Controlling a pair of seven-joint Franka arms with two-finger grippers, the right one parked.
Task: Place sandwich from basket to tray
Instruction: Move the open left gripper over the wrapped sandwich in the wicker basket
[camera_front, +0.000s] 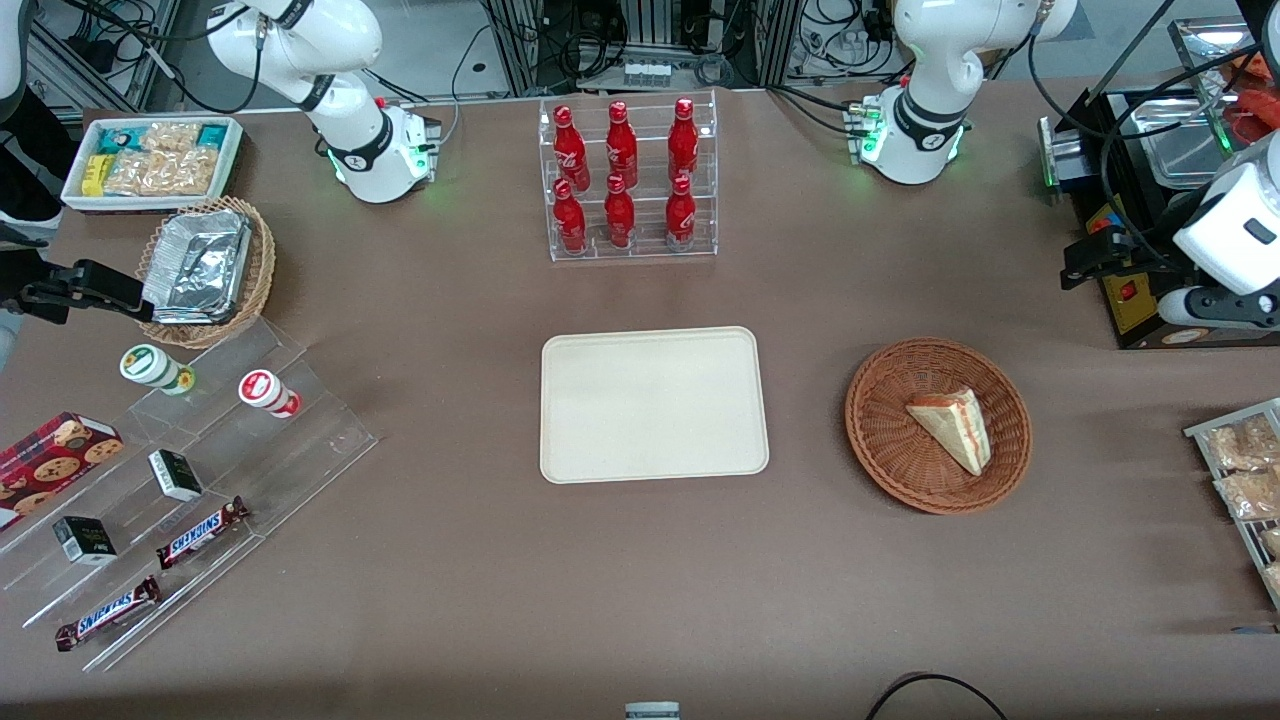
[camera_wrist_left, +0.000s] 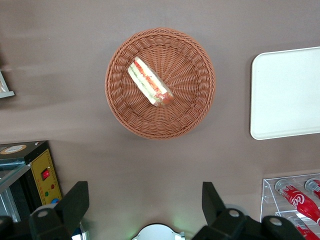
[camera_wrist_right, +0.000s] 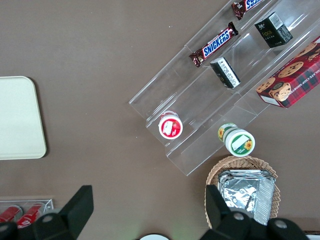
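Lying aslant in the basket (camera_wrist_left: 160, 82), the sandwich (camera_wrist_left: 150, 82); wide-open pincer (camera_wrist_left: 145, 205) above, empty

Even overhead light, soft faint shadows on the table (camera_front: 480, 560), foil containers (camera_front: 195, 268) glinting, all views sharp.

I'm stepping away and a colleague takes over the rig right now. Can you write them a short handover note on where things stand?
Gripper: open, empty, held high above the table near the working arm's end, looking down on the basket.
Sandwich: lying in the reddish-brown basket, filling edge showing, untouched.
Tray: mid-table, beside the basket toward the parked arm's end, with nothing on it.
Done: nothing yet; no grasp made.
Left: lower onto the sandwich, grip it, lift it out, carry it to the tray, release.
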